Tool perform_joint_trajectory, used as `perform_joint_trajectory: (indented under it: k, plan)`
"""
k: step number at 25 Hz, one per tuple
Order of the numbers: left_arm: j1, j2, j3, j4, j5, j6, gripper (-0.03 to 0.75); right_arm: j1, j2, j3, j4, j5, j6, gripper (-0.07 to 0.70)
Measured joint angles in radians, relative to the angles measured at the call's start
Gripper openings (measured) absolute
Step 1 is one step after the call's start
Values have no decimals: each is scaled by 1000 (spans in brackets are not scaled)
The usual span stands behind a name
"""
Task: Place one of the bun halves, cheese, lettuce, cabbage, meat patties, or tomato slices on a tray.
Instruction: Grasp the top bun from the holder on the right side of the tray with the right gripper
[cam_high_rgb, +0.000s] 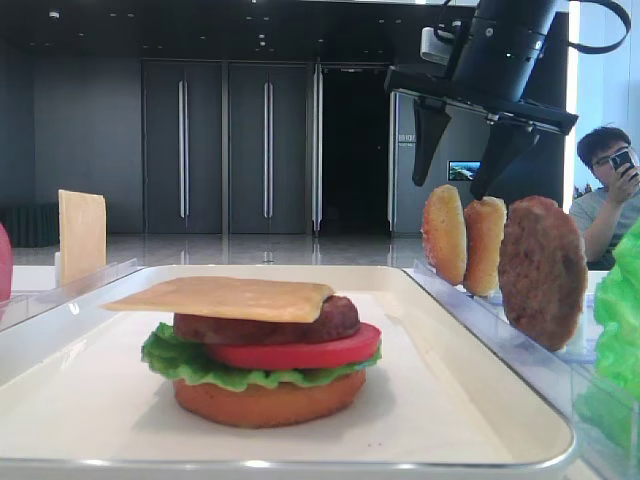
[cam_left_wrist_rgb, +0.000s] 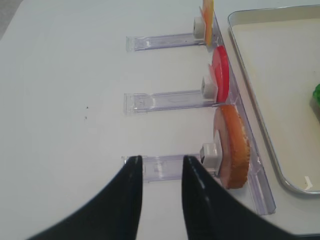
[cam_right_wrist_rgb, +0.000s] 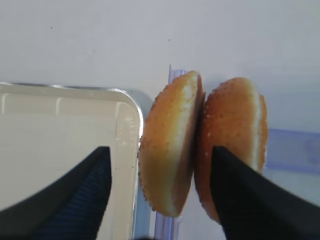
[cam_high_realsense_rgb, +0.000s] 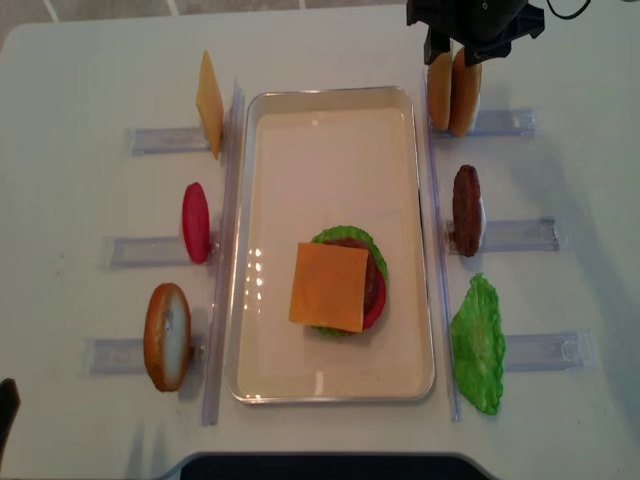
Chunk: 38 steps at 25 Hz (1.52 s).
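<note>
Right gripper (cam_right_wrist_rgb: 160, 190): I see its jaws spread apart, gripping nothing.
Bun halves (cam_right_wrist_rgb: 172, 145): upright, side by side, nearer one between my fingers.

Behind the table (cam_high_realsense_rgb: 70, 70), white and matte, we see a dark wall (cam_high_rgb: 80, 130) with tall double doors (cam_high_rgb: 225, 145) bearing long vertical handles; beside them an open doorway (cam_high_rgb: 352, 150) is black; the floor (cam_high_rgb: 250, 250) is pale and glossy; daylight enters at the far right, where a seated person (cam_high_rgb: 605, 190) holds up a phone (cam_high_rgb: 624, 160); small ceiling lights (cam_high_rgb: 54, 14) dot the dark ceiling.
</note>
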Motion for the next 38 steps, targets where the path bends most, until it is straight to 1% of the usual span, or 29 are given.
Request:
perform_joint_trajectory:
  k: [8, 25, 28, 34, 38]
  plan:
    - [0, 0, 0, 0, 0, 0, 211, 0, 13, 0, 4, -18, -7, 442]
    - [0, 0, 0, 0, 0, 0, 211, 1, 51, -8, 29, -26, -9, 438]
    - [0, 0, 0, 0, 0, 0, 211, 1, 51, -8, 24, -26, -9, 400]
    - [0, 0, 0, 0, 0, 0, 209, 0, 54, -8, 10, -18, -9, 251]
    - [0, 0, 0, 0, 0, 0, 209, 0, 54, -8, 10, -8, -9, 240]
